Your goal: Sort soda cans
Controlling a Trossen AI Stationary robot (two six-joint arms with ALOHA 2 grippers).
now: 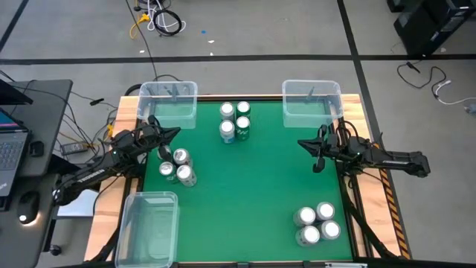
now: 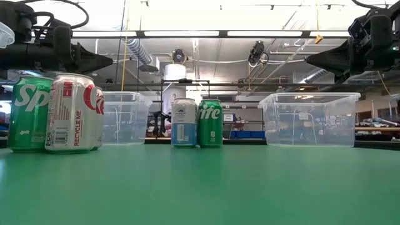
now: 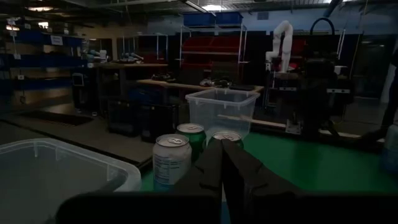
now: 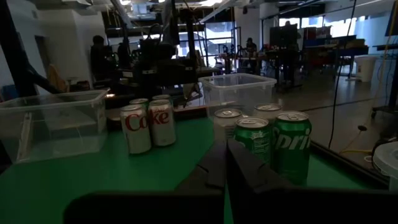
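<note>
The soda cans stand upright on their bases on the green table in three groups. Four are at the far middle (image 1: 234, 120), four at the left (image 1: 178, 167), and several at the near right (image 1: 317, 224). My left gripper (image 1: 175, 132) hangs shut above the table, just beyond the left group and pointing toward the middle. My right gripper (image 1: 300, 143) is shut too; it hovers right of centre and points left. In the left wrist view the shut fingers (image 3: 222, 165) point at the far-middle cans (image 3: 171, 159). The right wrist view shows red-and-silver cans (image 4: 143, 127) and green cans (image 4: 274, 144) beyond the shut fingers (image 4: 225, 165).
Three clear plastic bins stand on the table: one at the far left corner (image 1: 168, 101), one at the far right corner (image 1: 312, 100), one at the near left corner (image 1: 148, 225). The green middle (image 1: 245, 193) between the can groups is bare. Wooden edges frame the table.
</note>
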